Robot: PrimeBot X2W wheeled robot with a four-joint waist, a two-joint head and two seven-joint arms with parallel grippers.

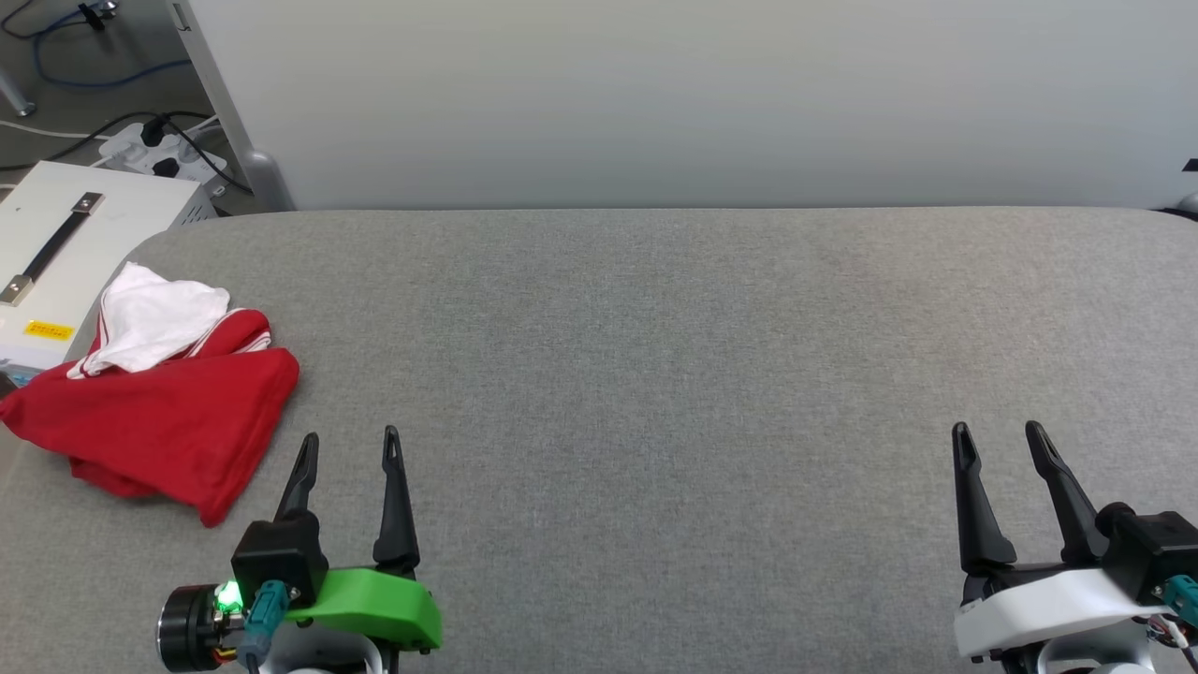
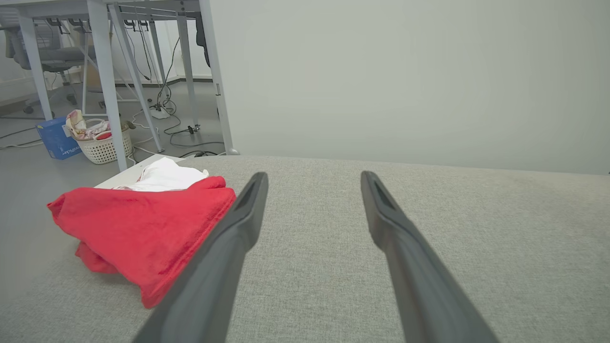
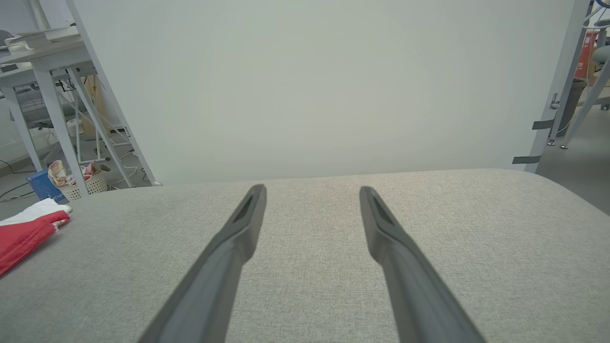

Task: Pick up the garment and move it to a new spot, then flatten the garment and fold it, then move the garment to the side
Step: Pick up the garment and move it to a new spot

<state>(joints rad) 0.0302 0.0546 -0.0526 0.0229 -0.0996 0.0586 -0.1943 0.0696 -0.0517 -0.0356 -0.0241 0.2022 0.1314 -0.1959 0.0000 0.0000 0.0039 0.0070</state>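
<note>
garment [image 3: 21, 238] partly beyond left edge

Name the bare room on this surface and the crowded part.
Bare: the grey surface from the garment across to the right gripper, back to the pale wall. Crowded: the left end, where the garment lies bunched by the left gripper.

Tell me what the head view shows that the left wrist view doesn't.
Head view has the right gripper, open, a white box with a handle and a power strip. Left wrist view has a basket, a blue box and desk legs. Both have the garment at the left edge of the grey surface and the open left gripper beside it.
</note>
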